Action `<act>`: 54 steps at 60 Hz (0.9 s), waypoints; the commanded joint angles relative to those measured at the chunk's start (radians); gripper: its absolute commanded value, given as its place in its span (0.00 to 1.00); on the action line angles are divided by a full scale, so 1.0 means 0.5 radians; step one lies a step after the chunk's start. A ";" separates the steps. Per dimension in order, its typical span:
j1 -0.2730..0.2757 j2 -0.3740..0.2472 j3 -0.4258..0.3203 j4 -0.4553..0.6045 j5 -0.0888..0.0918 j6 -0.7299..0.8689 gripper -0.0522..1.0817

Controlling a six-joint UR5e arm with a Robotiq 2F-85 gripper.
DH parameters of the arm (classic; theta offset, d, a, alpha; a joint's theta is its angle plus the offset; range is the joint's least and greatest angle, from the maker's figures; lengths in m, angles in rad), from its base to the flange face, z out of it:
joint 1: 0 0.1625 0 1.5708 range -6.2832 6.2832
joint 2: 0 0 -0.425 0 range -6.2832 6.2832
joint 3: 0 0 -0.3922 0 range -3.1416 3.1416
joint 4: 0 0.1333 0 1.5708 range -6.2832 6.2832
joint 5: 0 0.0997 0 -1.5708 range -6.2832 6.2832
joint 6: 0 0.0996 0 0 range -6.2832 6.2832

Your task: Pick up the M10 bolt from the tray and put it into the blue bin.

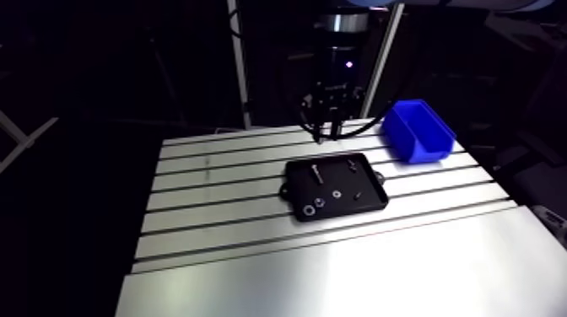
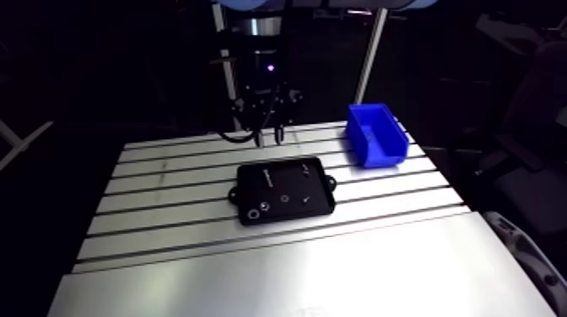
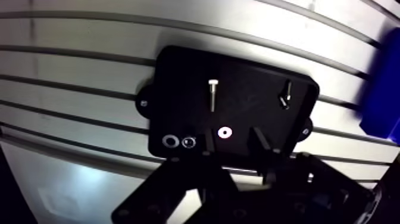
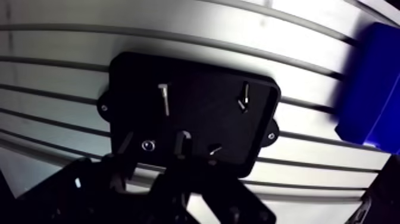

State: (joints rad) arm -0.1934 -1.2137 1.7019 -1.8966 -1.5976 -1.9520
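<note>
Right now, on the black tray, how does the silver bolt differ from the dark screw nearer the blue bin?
The silver bolt is bright and shiny; the dark screw almost blends into the black tray. The silver bolt looks longer than the dark screw. The silver bolt lies along the tray's short side, the dark screw slightly slanted. Both lie flat on the tray, apart, with nothing gripping them.

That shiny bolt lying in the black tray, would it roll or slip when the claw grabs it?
Probably stiff: the bolt looks like bare metal. Its round shank lies flat on the tray, so a nudge may roll it. Its shiny surface might slip in the gripper, now open.
</note>
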 commanded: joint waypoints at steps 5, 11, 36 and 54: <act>-0.003 0.026 0.090 -0.069 -0.006 -0.072 0.55; -0.005 0.039 0.118 -0.112 -0.006 -0.080 0.55; -0.006 0.048 0.214 -0.201 -0.006 -0.120 0.55; -0.003 0.072 0.248 -0.310 -0.001 -0.169 0.55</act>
State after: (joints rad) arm -0.1954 -1.1842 1.8153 -2.0223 -1.5994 -2.0249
